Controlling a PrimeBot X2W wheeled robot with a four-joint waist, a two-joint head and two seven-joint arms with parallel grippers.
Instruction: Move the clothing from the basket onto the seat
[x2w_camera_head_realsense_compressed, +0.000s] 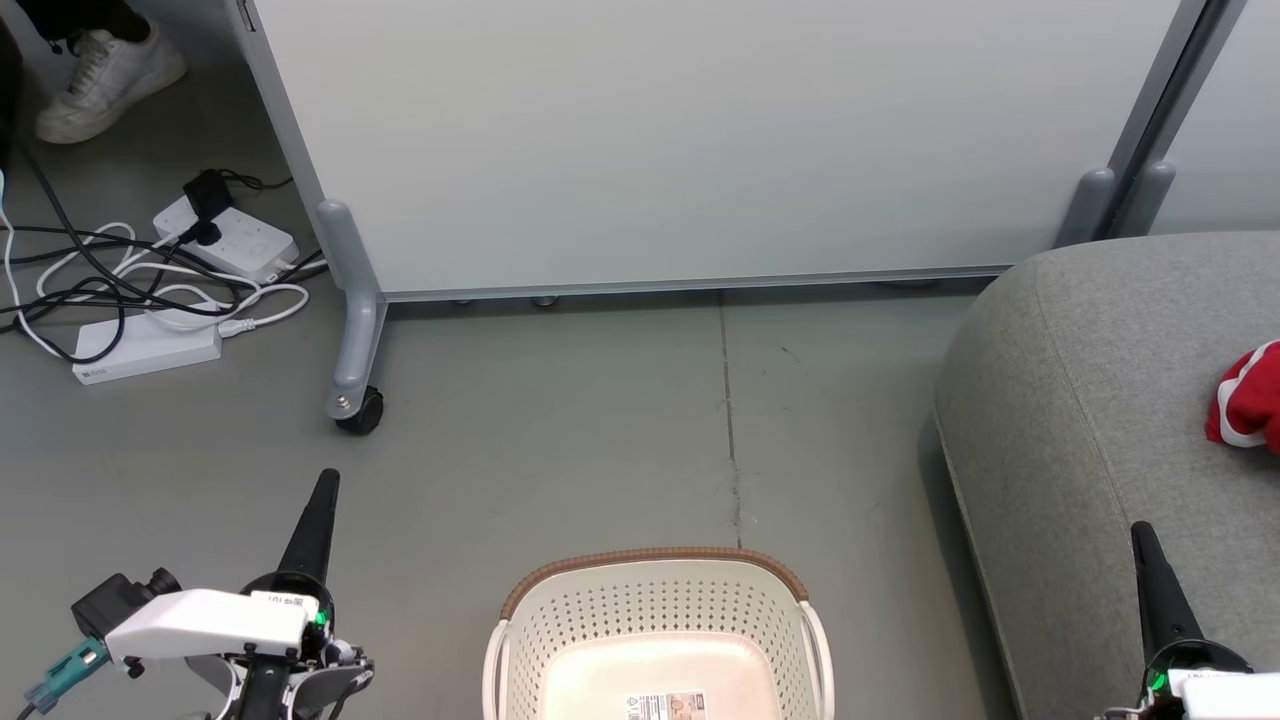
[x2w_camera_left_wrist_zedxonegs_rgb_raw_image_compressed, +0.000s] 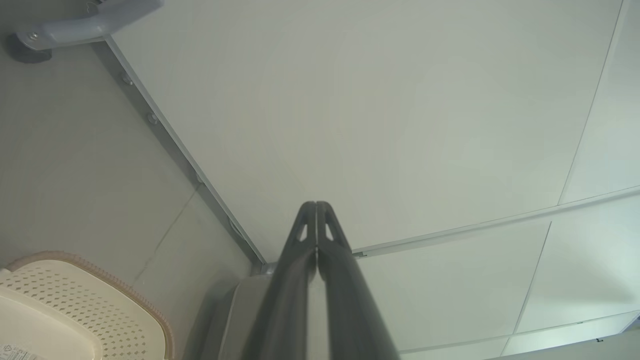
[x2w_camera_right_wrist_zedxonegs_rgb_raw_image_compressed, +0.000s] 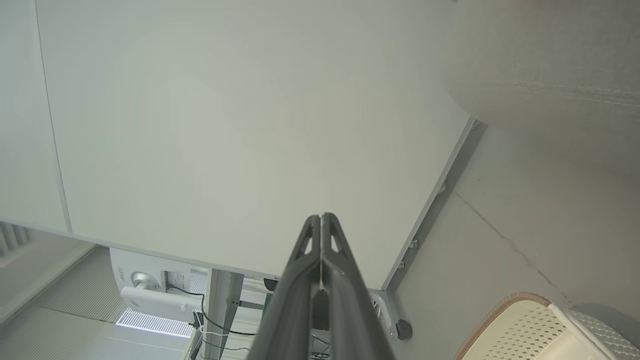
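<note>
Nearest, the basket (x2w_camera_head_realsense_compressed: 655, 556) on the floor (x2w_camera_head_realsense_compressed: 560, 450) shows a bottom label (x2w_camera_head_realsense_compressed: 667, 705), print too small to read. The left gripper (x2w_camera_head_realsense_compressed: 327, 482) and right gripper (x2w_camera_head_realsense_compressed: 1139, 532) have fingers pressed together, empty. Farther right, red clothing (x2w_camera_head_realsense_compressed: 1250, 400) lies on the grey seat (x2w_camera_head_realsense_compressed: 1080, 400).

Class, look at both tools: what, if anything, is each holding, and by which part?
Nothing is held: left tool and right tool are shut, empty; the clothing lies on the seat.
</note>
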